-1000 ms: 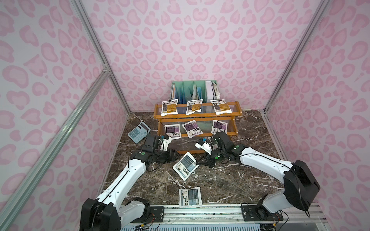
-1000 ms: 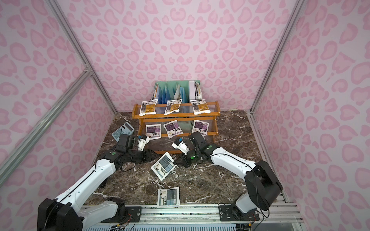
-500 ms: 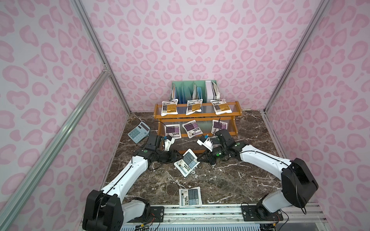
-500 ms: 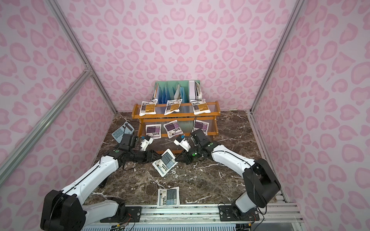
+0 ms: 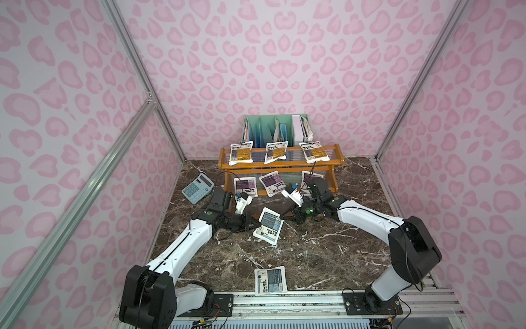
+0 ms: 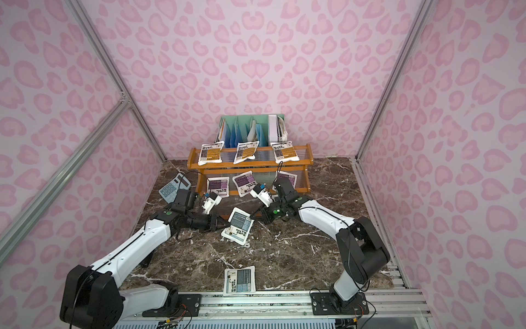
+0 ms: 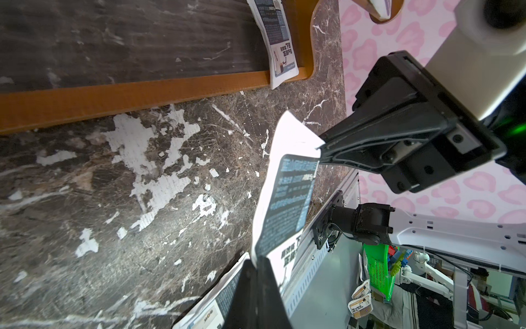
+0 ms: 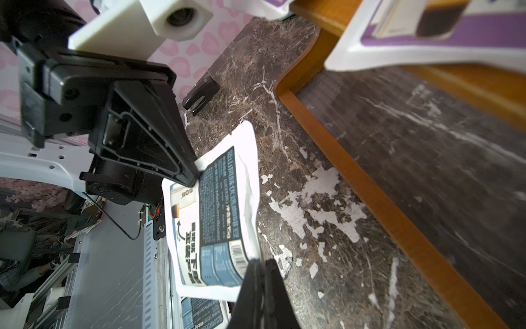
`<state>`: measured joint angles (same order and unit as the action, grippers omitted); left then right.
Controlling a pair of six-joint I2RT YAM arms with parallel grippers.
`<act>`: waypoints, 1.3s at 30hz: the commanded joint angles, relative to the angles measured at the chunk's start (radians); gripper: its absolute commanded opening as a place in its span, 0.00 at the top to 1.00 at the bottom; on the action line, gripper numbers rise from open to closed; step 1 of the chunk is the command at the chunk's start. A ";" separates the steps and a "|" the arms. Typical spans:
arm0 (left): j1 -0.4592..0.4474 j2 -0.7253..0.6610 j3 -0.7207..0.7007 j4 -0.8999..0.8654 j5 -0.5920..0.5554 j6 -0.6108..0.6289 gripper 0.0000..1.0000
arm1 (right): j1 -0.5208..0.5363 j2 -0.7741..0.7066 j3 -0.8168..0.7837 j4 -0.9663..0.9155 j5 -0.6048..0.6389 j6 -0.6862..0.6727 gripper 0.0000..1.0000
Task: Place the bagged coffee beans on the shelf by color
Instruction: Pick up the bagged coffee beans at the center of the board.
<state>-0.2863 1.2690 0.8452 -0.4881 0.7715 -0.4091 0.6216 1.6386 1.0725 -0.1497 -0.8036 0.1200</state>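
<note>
Since yellow-orange pouches (image 5: pixel 241 153) and purple pouches (image 5: pixel 272 183) fill the orange-brown wooden shelf's (image 5: pixel 280 164) upper tiers, grey-blue's left: left fingers (image 7: pixel 247 296) and right fingers (image 8: pixel 250 296) clamp one flat grey-blue pouch (image 5: pixel 270 225) over mid-bench, second pouch (image 5: pixel 270 280) by the front edge, third pouch (image 7: pixel 277 37) probably shelved low.

Both my top views look down from high in front of the shelf (image 5: pixel 293 166), facing it. My wrist cameras sit close before its lowest tier, facing each other.
</note>
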 commanded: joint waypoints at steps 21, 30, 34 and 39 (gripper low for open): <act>0.038 0.156 -0.105 0.555 -0.032 -0.356 1.00 | 0.079 -0.041 -0.442 0.852 0.218 0.596 0.41; 0.040 0.139 -0.121 0.596 -0.032 -0.382 1.00 | 0.083 -0.003 -0.457 0.904 0.219 0.610 0.41; 0.041 0.120 -0.123 0.585 -0.041 -0.375 1.00 | 0.084 0.028 -0.464 0.923 0.203 0.614 0.41; 0.040 0.126 -0.127 0.594 -0.037 -0.382 1.00 | 0.087 0.059 -0.462 0.975 0.171 0.625 0.46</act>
<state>-0.2474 1.3945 0.7177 0.0525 0.7464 -0.7891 0.7048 1.6871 0.6037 0.7586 -0.6064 0.7364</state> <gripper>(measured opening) 0.052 0.551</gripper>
